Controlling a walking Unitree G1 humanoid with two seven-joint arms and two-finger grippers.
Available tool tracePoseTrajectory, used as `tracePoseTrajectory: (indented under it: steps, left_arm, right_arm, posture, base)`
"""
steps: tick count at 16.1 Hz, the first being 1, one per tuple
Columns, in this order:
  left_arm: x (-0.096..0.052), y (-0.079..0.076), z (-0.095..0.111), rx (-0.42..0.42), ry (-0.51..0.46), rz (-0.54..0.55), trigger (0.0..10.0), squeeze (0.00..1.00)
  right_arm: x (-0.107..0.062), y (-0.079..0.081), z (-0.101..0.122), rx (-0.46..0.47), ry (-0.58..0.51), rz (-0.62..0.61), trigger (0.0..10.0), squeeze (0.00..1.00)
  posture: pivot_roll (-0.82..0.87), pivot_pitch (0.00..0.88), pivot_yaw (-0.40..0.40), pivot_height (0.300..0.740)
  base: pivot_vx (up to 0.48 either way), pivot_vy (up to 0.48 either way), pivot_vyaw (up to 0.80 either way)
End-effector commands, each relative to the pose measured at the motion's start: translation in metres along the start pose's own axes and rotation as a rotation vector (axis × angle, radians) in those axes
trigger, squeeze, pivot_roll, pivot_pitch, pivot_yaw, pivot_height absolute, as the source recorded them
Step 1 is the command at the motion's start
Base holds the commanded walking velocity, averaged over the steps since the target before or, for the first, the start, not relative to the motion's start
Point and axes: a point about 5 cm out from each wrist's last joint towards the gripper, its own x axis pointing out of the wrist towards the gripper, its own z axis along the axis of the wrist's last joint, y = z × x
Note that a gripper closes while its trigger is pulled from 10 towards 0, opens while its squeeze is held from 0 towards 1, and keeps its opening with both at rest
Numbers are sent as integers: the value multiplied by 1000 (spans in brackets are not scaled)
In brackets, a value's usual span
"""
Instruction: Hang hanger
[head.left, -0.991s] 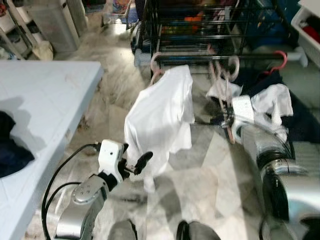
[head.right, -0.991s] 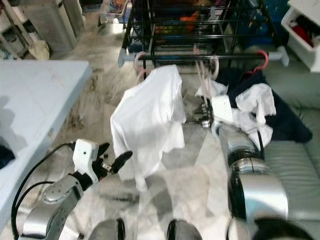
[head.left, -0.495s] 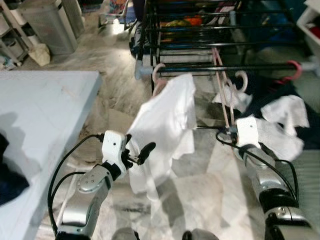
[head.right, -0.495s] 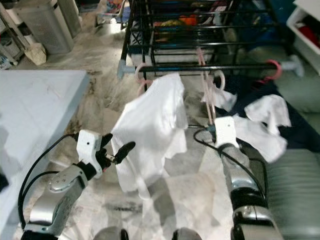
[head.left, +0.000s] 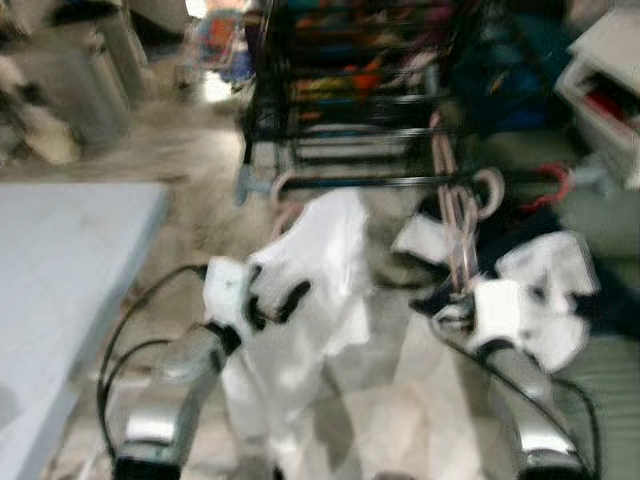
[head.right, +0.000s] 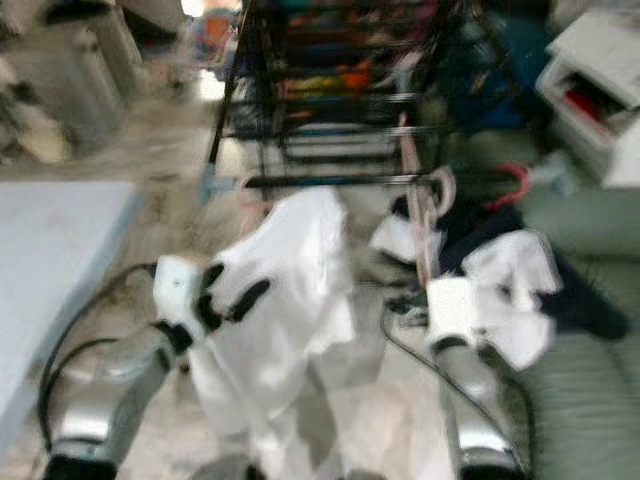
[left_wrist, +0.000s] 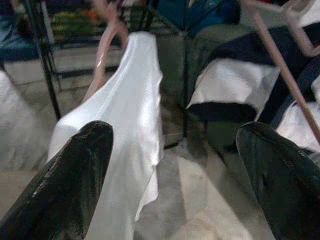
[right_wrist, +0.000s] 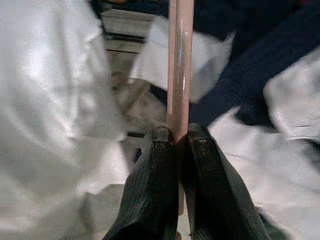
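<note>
My right gripper (right_wrist: 175, 136) is shut on the stem of a bare pink hanger (right_wrist: 180, 60). In the blurred head views that hanger (head.left: 462, 225) rises from my right gripper (head.left: 458, 300) to the black rail (head.left: 380, 182), its hook at rail height. A white shirt (head.left: 315, 270) hangs on another pink hanger (left_wrist: 102, 45) at the rail's left. My left gripper (head.left: 275, 300) is open right beside the shirt, with nothing between its fingers (left_wrist: 75, 175).
A black drying rack (head.left: 360, 90) stands behind the rail. A red hanger (head.left: 555, 185) hooks the rail's right end. Dark and white clothes (head.left: 545, 265) lie on a grey-green sofa (head.left: 600, 370) at the right. A light blue table (head.left: 60, 260) is on the left.
The head view has shifted and blurred. My left gripper has come up closer against the white shirt. My right gripper keeps its hold on the pink hanger below the rail.
</note>
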Motion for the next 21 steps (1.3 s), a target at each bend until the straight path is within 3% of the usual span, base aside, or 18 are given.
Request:
tracePoseTrajectory:
  steps: [1,7,11,15,18,21]
  left_arm:
    - [1,0,-1,-3,3,-2,10000,0]
    - [-1,0,-2,2,11,2,10000,0]
    - [-4,1,-4,10,28,-3,10000,0]
    - [-12,2,-6,15,50,0,10000,0]
    - [-15,1,-7,18,59,-3,10000,0]
    - [-15,1,-7,20,67,-6,10000,0]
  right_arm:
    - [-6,2,8,26,-18,-2,10000,0]
    - [-13,17,-1,64,117,76,10000,0]
    - [7,26,11,46,176,136,10000,0]
    - [41,10,41,12,168,100,10000,0]
    - [57,-3,43,60,243,49,10000,0]
    - [64,-8,29,133,358,32,10000,0]
  posture:
    - [-79,19,44,740]
    - [-75,32,50,740]
    - [-63,45,54,740]
    - [-35,66,58,740]
    - [-26,72,59,740]
    - [-21,76,59,740]
  base:
    - [0,0,0]
    - [0,0,0]
    - [0,0,0]
    - [0,0,0]
    - [0,0,0]
    - [0,0,0]
